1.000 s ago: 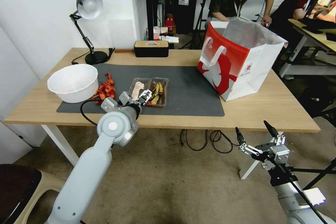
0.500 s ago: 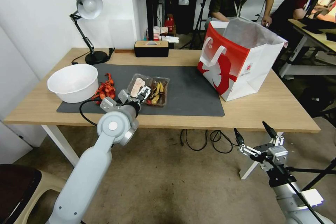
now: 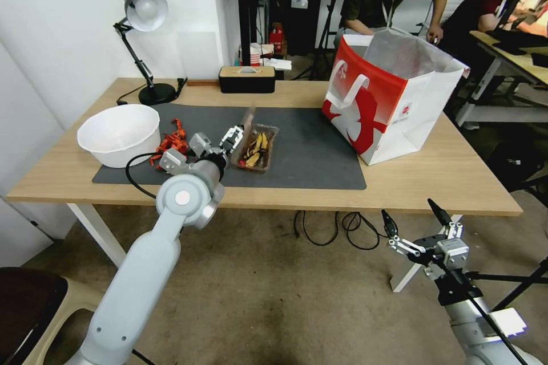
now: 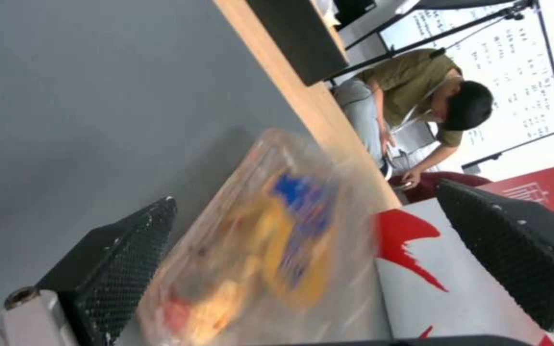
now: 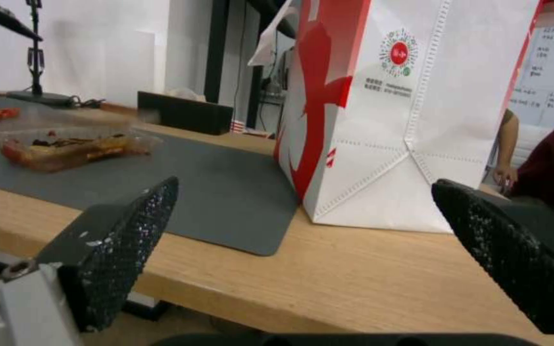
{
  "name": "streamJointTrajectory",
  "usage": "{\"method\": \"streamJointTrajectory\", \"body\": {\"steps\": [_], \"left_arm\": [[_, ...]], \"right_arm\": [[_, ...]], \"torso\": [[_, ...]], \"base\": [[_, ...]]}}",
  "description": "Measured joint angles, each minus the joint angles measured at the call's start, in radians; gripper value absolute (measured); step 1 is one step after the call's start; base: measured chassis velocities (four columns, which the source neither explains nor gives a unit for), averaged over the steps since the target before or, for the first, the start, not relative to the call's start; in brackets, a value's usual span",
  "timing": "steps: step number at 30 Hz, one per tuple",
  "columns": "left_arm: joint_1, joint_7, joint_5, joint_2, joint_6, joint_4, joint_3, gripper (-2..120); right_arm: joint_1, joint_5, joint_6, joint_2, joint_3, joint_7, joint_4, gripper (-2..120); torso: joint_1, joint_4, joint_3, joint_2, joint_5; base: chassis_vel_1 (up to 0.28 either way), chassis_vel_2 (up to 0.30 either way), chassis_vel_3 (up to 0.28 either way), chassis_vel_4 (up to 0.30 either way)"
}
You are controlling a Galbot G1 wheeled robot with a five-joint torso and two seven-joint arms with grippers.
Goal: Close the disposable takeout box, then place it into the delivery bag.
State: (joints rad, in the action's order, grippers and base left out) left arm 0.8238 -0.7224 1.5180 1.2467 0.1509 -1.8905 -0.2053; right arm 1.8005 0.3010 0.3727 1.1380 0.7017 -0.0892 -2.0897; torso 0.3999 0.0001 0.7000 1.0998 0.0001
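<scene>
The disposable takeout box (image 3: 258, 149) lies on the dark mat (image 3: 311, 151). Its food-filled half rests flat while the other half stands raised and blurred beside my left gripper (image 3: 231, 138). That gripper is open, and in the left wrist view (image 4: 306, 192) the clear box (image 4: 264, 250) shows between its spread fingers (image 4: 123, 259). The delivery bag (image 3: 388, 100) stands open at the table's right, seen close in the right wrist view (image 5: 380, 110). My right gripper (image 3: 416, 218) is held open in front of the table's front edge, above the height of the table top, empty (image 5: 304, 182), with the box (image 5: 72, 146) far off.
A white bowl (image 3: 119, 134) and orange-red food pieces (image 3: 170, 147) sit left of the box. A desk lamp (image 3: 142, 11) and a black tissue box (image 3: 246, 78) stand at the back. Cables (image 3: 337, 228) hang under the table. People work behind the bag.
The box's left half, flat on the mat a second ago, has swung up toward the food-filled half. My left gripper rose and moved forward with it. The right arm barely moved.
</scene>
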Motion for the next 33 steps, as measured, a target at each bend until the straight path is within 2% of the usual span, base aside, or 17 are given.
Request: {"method": "streamJointTrajectory", "body": {"steps": [7, 13, 15, 18, 19, 21, 22, 23, 24, 25, 26, 27, 28, 29, 30, 31, 33], "left_arm": [[-0.022, 0.019, -0.004, 0.018, 0.012, 0.005, 0.048, 100], [-0.025, 0.084, -0.064, 0.045, 0.023, 0.018, 0.084, 100], [-0.026, 0.091, -0.073, 0.043, 0.025, 0.016, 0.087, 100], [-0.033, 0.153, -0.166, 0.010, 0.041, -0.003, 0.110, 100], [-0.033, 0.153, -0.166, 0.010, 0.041, -0.003, 0.110, 100], [-0.044, 0.250, -0.326, -0.037, 0.047, -0.006, 0.134, 100], [-0.048, 0.283, -0.374, -0.055, 0.051, -0.006, 0.140, 100], [-0.048, 0.283, -0.374, -0.055, 0.051, -0.006, 0.140, 100], [-0.058, 0.349, -0.455, -0.088, 0.057, -0.004, 0.151, 97], [-0.063, 0.382, -0.495, -0.103, 0.057, -0.002, 0.156, 95], [-0.063, 0.382, -0.495, -0.103, 0.057, -0.002, 0.156, 95], [-0.081, 0.470, -0.599, -0.144, 0.053, 0.009, 0.169, 88], [-0.096, 0.523, -0.664, -0.173, 0.047, 0.018, 0.179, 85], [-0.096, 0.523, -0.664, -0.173, 0.047, 0.018, 0.179, 85], [-0.134, 0.612, -0.763, -0.228, 0.038, 0.035, 0.200, 79], [-0.168, 0.670, -0.822, -0.275, 0.029, 0.052, 0.218, 74], [-0.181, 0.693, -0.844, -0.291, 0.026, 0.059, 0.225, 70]], "right_arm": [[0.007, 0.011, 0.000, -0.005, 0.024, 0.000, -0.001, 100], [0.031, 0.023, 0.000, -0.005, 0.053, 0.000, -0.030, 100], [0.032, 0.023, 0.000, -0.004, 0.055, 0.000, -0.031, 100], [0.038, 0.022, 0.007, 0.003, 0.060, -0.001, -0.045, 100], [0.038, 0.022, 0.007, 0.003, 0.060, -0.001, -0.045, 100], [0.044, 0.043, 0.008, 0.002, 0.060, -0.020, -0.068, 100], [0.044, 0.055, 0.008, 0.001, 0.060, -0.028, -0.076, 100], [0.044, 0.055, 0.008, 0.001, 0.060, -0.028, -0.076, 100], [0.044, 0.084, 0.007, -0.003, 0.057, -0.048, -0.091, 100], [0.043, 0.096, 0.005, -0.004, 0.055, -0.054, -0.097, 100], [0.043, 0.096, 0.005, -0.004, 0.055, -0.054, -0.097, 100], [0.042, 0.123, -0.004, -0.007, 0.050, -0.060, -0.111, 99], [0.041, 0.143, -0.013, -0.009, 0.047, -0.062, -0.121, 99], [0.041, 0.143, -0.013, -0.009, 0.047, -0.062, -0.121, 99], [0.039, 0.178, -0.029, -0.014, 0.044, -0.063, -0.138, 100], [0.036, 0.197, -0.040, -0.019, 0.044, -0.063, -0.146, 100], [0.033, 0.203, -0.044, -0.020, 0.044, -0.063, -0.148, 100]], "torso": [[0.000, -0.0001, 0.000, 0.000, 0.0001], [0.000, -0.0001, 0.000, 0.000, -0.0001], [0.000, -0.0001, 0.000, 0.000, -0.0001], [0.000, -0.0001, 0.000, 0.000, 0.0000], [0.000, -0.0001, 0.000, 0.000, 0.0000], [0.000, -0.0001, 0.000, 0.000, -0.0002], [0.000, 0.0000, 0.000, 0.000, -0.0003], [0.000, 0.0000, 0.000, 0.000, -0.0003], [0.000, 0.0000, 0.000, 0.000, -0.0002], [0.000, 0.0000, 0.000, 0.000, -0.0003], [0.000, 0.0000, 0.000, 0.000, -0.0003], [0.000, 0.0000, 0.000, 0.000, -0.0005], [0.000, 0.0000, 0.000, 0.000, -0.0004], [0.000, 0.0000, 0.000, 0.000, -0.0004], [0.000, 0.0000, 0.000, 0.000, -0.0004], [0.000, -0.0001, 0.000, 0.000, -0.0003], [0.000, 0.0000, 0.000, 0.000, -0.0001]], "base": [[0.000, 0.000, 0.000, 0.000], [0.000, 0.000, 0.000, 0.000], [0.000, 0.000, 0.000, 0.000], [0.000, 0.000, 0.000, 0.000], [0.000, 0.000, 0.000, 0.000], [0.000, 0.000, 0.000, 0.000], [0.000, 0.000, 0.000, 0.000], [0.000, 0.000, 0.000, 0.000], [0.000, 0.000, 0.000, 0.000], [0.000, 0.000, 0.000, 0.000], [0.000, 0.000, 0.000, 0.000], [0.000, 0.000, 0.000, 0.000], [0.000, 0.000, 0.000, 0.000], [0.000, 0.000, 0.000, 0.000], [0.000, 0.000, 0.000, 0.000], [0.000, 0.000, 0.000, 0.000], [0.000, 0.000, 0.000, 0.000]]}}
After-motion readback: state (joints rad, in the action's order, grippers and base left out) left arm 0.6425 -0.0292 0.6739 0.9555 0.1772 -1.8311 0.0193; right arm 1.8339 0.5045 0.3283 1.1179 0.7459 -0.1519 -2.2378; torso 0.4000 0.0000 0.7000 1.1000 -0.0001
